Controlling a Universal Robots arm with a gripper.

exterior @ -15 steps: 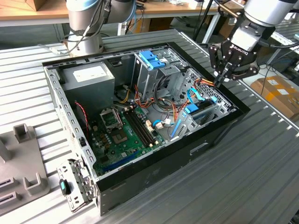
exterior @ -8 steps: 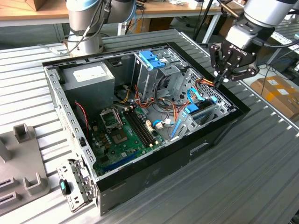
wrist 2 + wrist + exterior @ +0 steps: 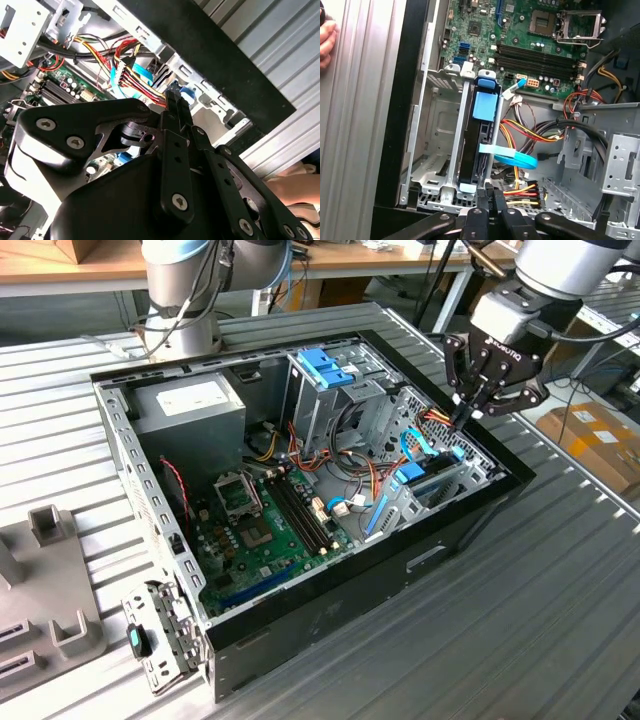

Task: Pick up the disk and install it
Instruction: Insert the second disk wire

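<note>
Gripper (image 3: 466, 415) hung over the open computer case (image 3: 330, 635) near its edge at the exterior view's right, fingers pinched on a power cable, disk (image 3: 479, 145) stood on edge in the metal bay (image 3: 435, 135), just beside the fingertips

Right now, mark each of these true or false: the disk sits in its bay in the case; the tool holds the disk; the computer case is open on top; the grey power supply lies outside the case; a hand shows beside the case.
1. True: the disk stands on edge in a metal bay of the computer case.
2. False: the tool is shut on a power cable, just above the bay.
3. True: the motherboard is exposed.
4. False: the power supply sits inside, in a corner.
5. True: a hand rests on the table.
</note>
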